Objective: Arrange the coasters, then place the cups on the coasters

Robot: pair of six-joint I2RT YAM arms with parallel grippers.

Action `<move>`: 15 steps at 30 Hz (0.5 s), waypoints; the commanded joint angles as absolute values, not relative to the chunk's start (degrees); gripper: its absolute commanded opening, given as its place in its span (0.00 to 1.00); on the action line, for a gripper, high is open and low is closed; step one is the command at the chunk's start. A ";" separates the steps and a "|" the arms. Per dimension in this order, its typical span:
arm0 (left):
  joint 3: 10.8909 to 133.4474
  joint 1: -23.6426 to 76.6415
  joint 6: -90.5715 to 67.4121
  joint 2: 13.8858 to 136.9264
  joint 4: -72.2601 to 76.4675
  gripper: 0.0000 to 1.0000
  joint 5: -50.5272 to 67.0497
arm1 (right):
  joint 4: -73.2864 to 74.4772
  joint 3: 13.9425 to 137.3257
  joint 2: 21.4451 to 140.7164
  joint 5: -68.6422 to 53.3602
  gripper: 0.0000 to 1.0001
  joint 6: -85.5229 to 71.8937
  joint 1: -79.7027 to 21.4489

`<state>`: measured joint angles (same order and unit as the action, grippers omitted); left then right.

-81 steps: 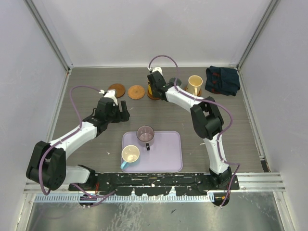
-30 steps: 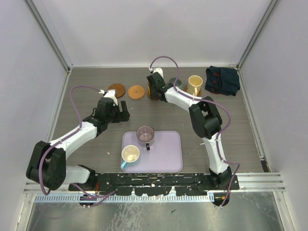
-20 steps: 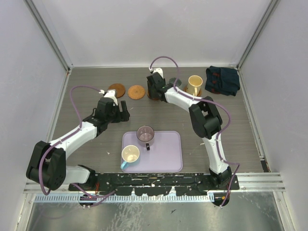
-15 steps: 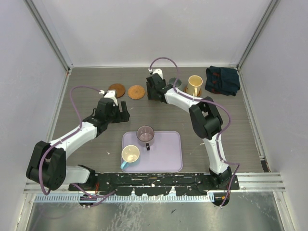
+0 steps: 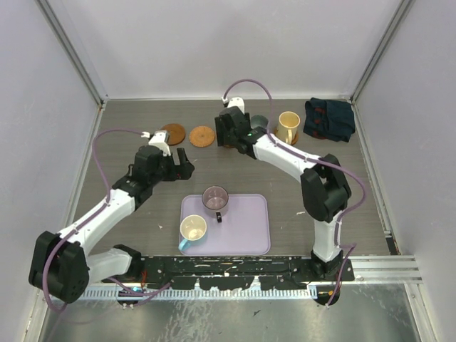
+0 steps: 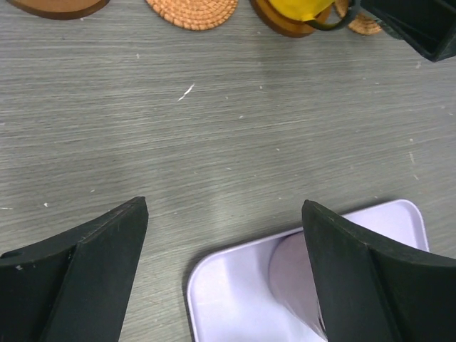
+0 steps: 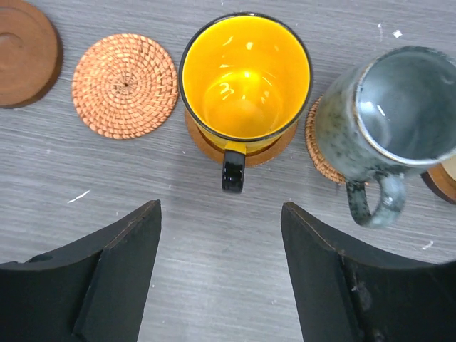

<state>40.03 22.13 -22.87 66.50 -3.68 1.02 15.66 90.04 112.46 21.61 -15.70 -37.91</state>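
Note:
The yellow cup (image 7: 246,78) stands on a brown coaster (image 7: 242,151) with its handle toward my right gripper (image 7: 221,214). That gripper is open, empty and just short of the handle. Right of the yellow cup, the grey-teal cup (image 7: 388,114) sits on a woven coaster (image 7: 317,146). A bare woven coaster (image 7: 125,85) and a bare dark coaster (image 7: 25,53) lie to the left. The cream cup (image 5: 288,126) stands furthest right. My left gripper (image 6: 224,214) hangs open just beyond the lavender tray's (image 6: 214,285) far corner, beside the purple cup (image 6: 296,274). A cream-and-blue cup (image 5: 192,229) is also on the tray (image 5: 249,235).
A dark blue cloth (image 5: 329,118) lies at the back right, near the wall. The row of coasters and cups runs along the back of the table. The enclosure's walls close in the left, right and far sides.
My right gripper has opened and drawn back from the yellow cup, which stays on its coaster. My left arm has risen slightly.

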 commanded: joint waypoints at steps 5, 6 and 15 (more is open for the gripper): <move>39.24 27.75 -21.29 61.34 -6.89 0.95 4.01 | 11.06 81.18 98.34 26.32 0.74 -17.29 -38.27; 39.37 29.19 -21.28 61.16 -7.48 0.96 3.77 | 10.67 79.82 96.54 26.60 0.74 -17.44 -38.31; 41.29 40.34 -21.18 62.29 -12.10 0.98 2.54 | 7.13 68.42 86.00 27.00 0.74 -19.47 -38.27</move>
<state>39.38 37.30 -21.78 62.50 -9.96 2.83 11.46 71.37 91.64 25.41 -17.56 -38.15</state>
